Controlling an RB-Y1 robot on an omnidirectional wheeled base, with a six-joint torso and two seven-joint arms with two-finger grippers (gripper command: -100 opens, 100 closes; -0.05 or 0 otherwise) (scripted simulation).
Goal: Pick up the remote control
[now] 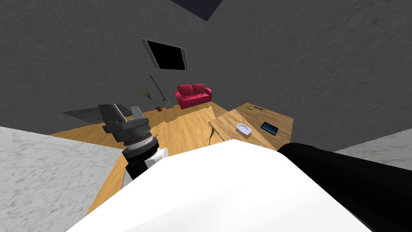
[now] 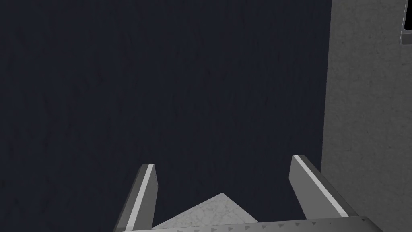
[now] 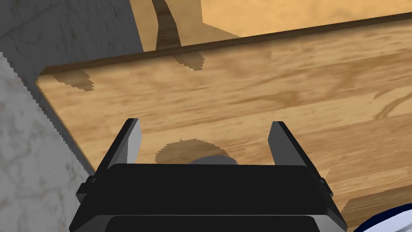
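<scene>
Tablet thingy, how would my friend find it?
Find the wooden table right of the red sofa. On it lie a white dish, a small yellow thing and the tablet. The tablet alone is a flat dark rectangle with a bluish screen.

Matt wood grain covers the surface at one o'clock and the floor. Walls look rough, matt grey. The left end effector is smooth grey; the slab at nine o'clock is marble-veined.

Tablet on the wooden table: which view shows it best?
Head view: the tablet lies flat on the table, unobstructed. Right wrist view looks at bare wood; left wrist view at a dark surface.
</scene>
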